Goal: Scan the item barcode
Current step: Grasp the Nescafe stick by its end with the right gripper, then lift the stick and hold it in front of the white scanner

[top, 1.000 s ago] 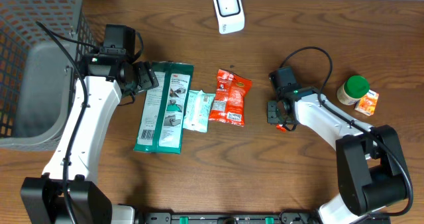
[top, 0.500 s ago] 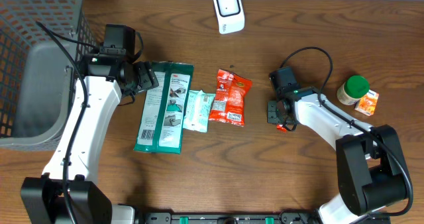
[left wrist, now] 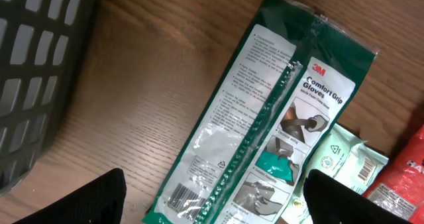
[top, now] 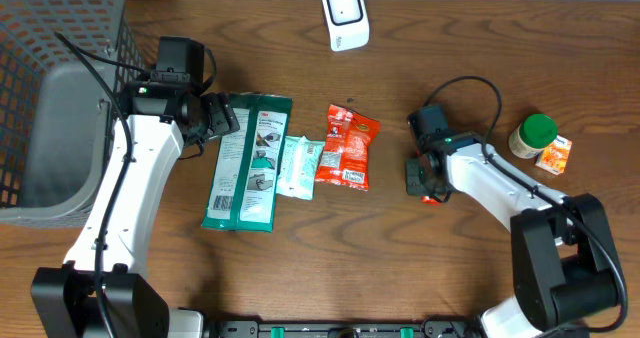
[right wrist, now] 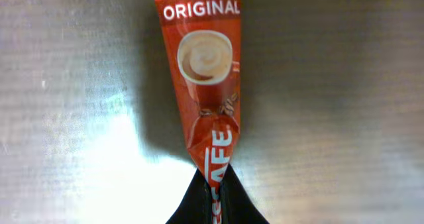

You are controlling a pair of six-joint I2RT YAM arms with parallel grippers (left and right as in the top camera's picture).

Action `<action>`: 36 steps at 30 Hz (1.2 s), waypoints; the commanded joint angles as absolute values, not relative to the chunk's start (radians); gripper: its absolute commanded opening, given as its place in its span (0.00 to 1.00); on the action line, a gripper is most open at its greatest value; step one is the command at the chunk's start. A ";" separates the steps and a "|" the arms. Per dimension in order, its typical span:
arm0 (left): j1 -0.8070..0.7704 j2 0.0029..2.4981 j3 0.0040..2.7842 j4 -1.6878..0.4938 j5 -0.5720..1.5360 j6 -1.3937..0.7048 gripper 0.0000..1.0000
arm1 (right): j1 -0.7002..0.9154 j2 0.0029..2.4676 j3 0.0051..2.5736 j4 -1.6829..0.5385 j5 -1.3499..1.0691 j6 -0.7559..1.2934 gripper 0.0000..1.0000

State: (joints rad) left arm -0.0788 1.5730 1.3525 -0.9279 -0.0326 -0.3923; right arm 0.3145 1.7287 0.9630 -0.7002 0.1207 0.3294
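1. The desk [top: 480, 38] is carrying everything, with the goods lying in a row across its middle.
2. The basket [top: 50, 108] is sitting at the 9 o'clock edge, probably waiting to take scanned goods.
3. The glove packet [top: 248, 163] is lying flat beside the basket. The left tool [top: 222, 116] is hovering spread over the packet's 12 o'clock end, gripping nothing.
4. The snack packet [top: 345, 146] and wipes packet [top: 298, 166] are lying edge to edge, at 3 o'clock of the gloves.
5. The scanner [top: 345, 16] is standing at 12 o'clock, facing into the desk so a barcode can be shown to it.
6. The jar [top: 533, 135] and small box [top: 553, 156] are waiting at 3 o'clock.
7. The coffee sachet [right wrist: 202, 71] is sitting at 5 o'clock of the scanner. The right tool [right wrist: 215, 194] is pinching it around its middle, likely leaving its printed faces free.
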 commanded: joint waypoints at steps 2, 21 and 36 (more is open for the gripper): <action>-0.075 1.569 1.369 -0.931 -0.046 -0.387 0.86 | 0.321 1.624 1.027 -0.735 0.101 0.306 0.01; -0.075 1.569 1.369 -0.931 -0.046 -0.387 0.86 | 0.308 1.608 1.784 -1.318 -0.015 0.305 0.01; -0.075 1.569 1.369 -0.931 -0.046 -0.387 0.86 | 0.319 2.170 2.609 -1.499 -0.059 0.183 0.01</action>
